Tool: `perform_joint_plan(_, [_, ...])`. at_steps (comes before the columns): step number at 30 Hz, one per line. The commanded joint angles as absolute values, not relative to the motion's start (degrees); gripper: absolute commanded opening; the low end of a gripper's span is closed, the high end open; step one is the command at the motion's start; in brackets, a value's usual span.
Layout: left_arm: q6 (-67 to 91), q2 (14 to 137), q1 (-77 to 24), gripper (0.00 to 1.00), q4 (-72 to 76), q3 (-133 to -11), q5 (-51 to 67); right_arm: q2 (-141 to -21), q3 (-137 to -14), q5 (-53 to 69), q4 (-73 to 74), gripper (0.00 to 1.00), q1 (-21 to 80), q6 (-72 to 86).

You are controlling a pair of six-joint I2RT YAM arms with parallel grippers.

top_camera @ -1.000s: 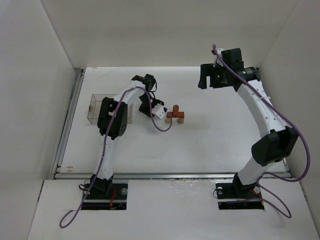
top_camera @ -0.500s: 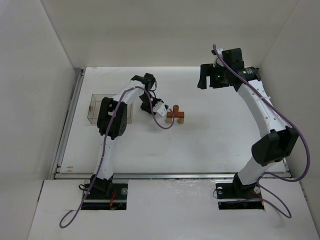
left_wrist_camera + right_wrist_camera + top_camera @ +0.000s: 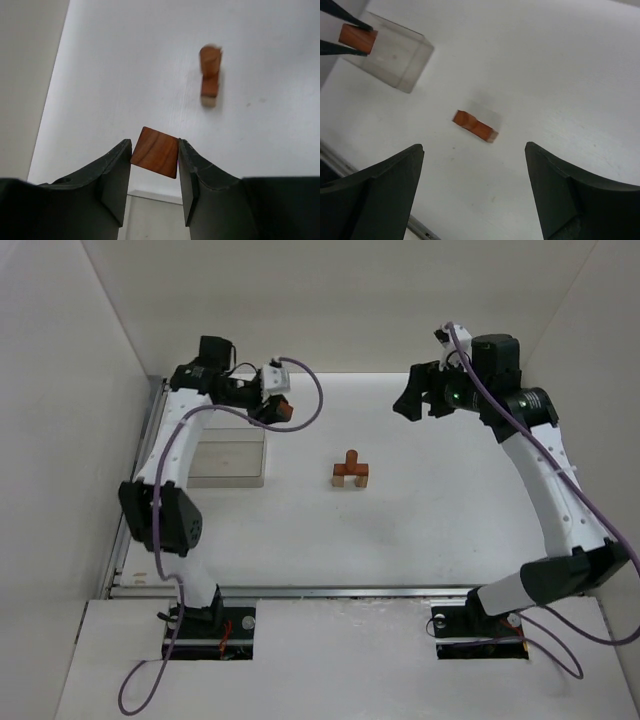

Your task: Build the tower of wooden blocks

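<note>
The left arm (image 3: 165,453) is held high and stretched toward the far-left corner of the white worktop (image 3: 300,540), by the clear plastic box (image 3: 228,462). A small reddish-brown wooden cube (image 3: 155,159) is clamped in the left gripper (image 3: 278,408). The right arm (image 3: 545,465) is arched over the far-right side, with the right gripper (image 3: 475,165) spread wide and nothing between its jaws. The partly built wood block tower (image 3: 351,472) is set near the worktop's middle.
</note>
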State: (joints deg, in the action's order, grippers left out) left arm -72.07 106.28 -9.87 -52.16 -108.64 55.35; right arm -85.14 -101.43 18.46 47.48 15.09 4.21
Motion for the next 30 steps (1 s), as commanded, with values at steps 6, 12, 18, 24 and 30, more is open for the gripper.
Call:
perform_joint_plan(6, [-0.02,75.91,-8.09,0.0,12.33,-77.61,77.09,-76.99,-92.37,32.27,25.32,0.85,29.94,6.68])
perform_joint_plan(12, [37.15,68.64,-7.56,0.0,46.23,-67.05,69.63,-77.52,-92.37,31.64,17.58,0.76,37.7,7.38])
perform_joint_plan(18, [58.95,67.59,-8.09,0.0,63.17,-62.94,61.8,-77.52,-91.32,28.74,16.44,0.76,41.92,6.86])
perform_joint_plan(24, [63.19,67.06,-9.4,0.0,64.07,-62.4,60.38,-77.43,-87.99,27.6,12.4,0.72,43.68,6.86])
perform_joint_plan(30, [63.81,66.01,-9.93,0.0,66.09,-61.26,59.15,-76.03,-87.19,25.84,5.1,0.71,44.21,8.79])
